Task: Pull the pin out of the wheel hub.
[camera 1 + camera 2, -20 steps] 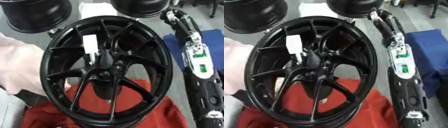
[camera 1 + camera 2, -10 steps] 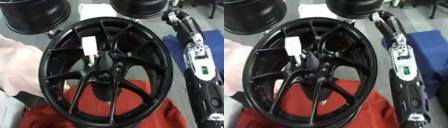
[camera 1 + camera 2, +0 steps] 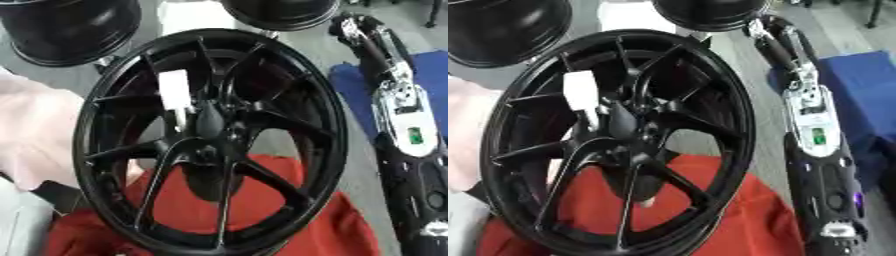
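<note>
Left eye view shows, at your far left, a pale pink cloth lying against the rim of the black wheel (image 3: 114,80). The wheel stands tilted over a red cloth (image 3: 350,230), which shows through the lower spokes. A white pin (image 3: 175,95) is seated just left of and above the dark hub (image 3: 210,122), upright and tight against a spoke; its lower end runs into the hub area. Two more black wheels (image 3: 70,30) stand behind, at the upper edge. To the right of the wheel, your right arm (image 3: 815,130) runs from the lower right corner up toward the top. Your right hand (image 3: 765,29) sits at its far end, near the top, well apart from the pin. You cannot tell how its fingers are set. A blue pad (image 3: 868,95) lies under the arm. Your left hand is not visible.
</note>
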Action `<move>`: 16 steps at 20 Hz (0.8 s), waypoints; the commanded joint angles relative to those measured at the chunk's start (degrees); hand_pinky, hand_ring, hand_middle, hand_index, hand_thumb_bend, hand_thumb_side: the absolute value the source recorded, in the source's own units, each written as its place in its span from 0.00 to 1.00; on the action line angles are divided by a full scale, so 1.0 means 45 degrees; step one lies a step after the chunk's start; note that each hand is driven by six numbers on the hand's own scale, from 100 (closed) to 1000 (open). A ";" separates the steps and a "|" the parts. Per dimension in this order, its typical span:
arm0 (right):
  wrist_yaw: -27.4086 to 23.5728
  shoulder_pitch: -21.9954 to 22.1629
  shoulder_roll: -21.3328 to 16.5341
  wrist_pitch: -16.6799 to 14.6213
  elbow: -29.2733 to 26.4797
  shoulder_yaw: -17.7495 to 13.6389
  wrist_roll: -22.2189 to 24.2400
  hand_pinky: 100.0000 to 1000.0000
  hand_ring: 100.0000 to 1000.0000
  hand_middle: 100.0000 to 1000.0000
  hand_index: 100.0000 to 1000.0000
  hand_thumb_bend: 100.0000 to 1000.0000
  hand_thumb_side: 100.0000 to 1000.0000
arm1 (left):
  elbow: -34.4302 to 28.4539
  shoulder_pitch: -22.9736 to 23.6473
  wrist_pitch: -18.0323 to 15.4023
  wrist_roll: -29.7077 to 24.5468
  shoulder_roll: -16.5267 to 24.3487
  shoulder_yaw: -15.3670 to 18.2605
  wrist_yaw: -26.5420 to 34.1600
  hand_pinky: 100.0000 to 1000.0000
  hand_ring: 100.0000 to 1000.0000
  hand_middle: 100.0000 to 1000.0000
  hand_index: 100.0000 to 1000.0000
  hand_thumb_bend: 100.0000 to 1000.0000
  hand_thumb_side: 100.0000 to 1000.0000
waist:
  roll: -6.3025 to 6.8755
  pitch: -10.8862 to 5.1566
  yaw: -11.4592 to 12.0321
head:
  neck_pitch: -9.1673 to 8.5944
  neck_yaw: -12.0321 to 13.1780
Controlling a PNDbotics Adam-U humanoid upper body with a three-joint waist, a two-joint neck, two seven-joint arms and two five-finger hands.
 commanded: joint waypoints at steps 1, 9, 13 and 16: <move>0.0116 -0.0100 -0.0492 -0.0012 -0.0159 -0.0085 -0.0058 0.93 0.77 0.58 0.64 0.00 0.52 | 0.0387 -0.1249 -0.0379 -0.1990 0.1489 -0.0358 -0.0904 0.69 0.63 0.60 0.72 0.47 0.61 | 0.0176 -0.0029 0.0052 | -0.0166 -0.0202; 0.0276 0.0000 -0.0938 -0.0105 0.0005 -0.0069 -0.0034 0.93 0.77 0.59 0.64 0.00 0.53 | 0.1823 -0.5256 -0.0735 -0.7547 0.1710 -0.2687 -0.1827 0.71 0.64 0.62 0.75 0.47 0.63 | 0.0315 0.0046 0.0056 | -0.0262 -0.0718; 0.0347 0.0081 -0.1086 -0.0140 0.0087 -0.0071 -0.0017 0.93 0.77 0.59 0.64 0.00 0.53 | 0.2354 -0.6891 -0.0535 -0.9011 0.1046 -0.3664 -0.2126 0.72 0.66 0.64 0.77 0.49 0.64 | 0.0389 0.0043 0.0148 | -0.0262 -0.0744; 0.0343 0.0099 -0.1085 -0.0151 0.0111 -0.0042 -0.0005 0.93 0.77 0.59 0.64 0.00 0.53 | 0.2500 -0.7649 -0.0087 -0.9485 0.0512 -0.4410 -0.2302 0.73 0.68 0.66 0.78 0.49 0.64 | 0.0417 0.0011 0.0156 | -0.0268 -0.0736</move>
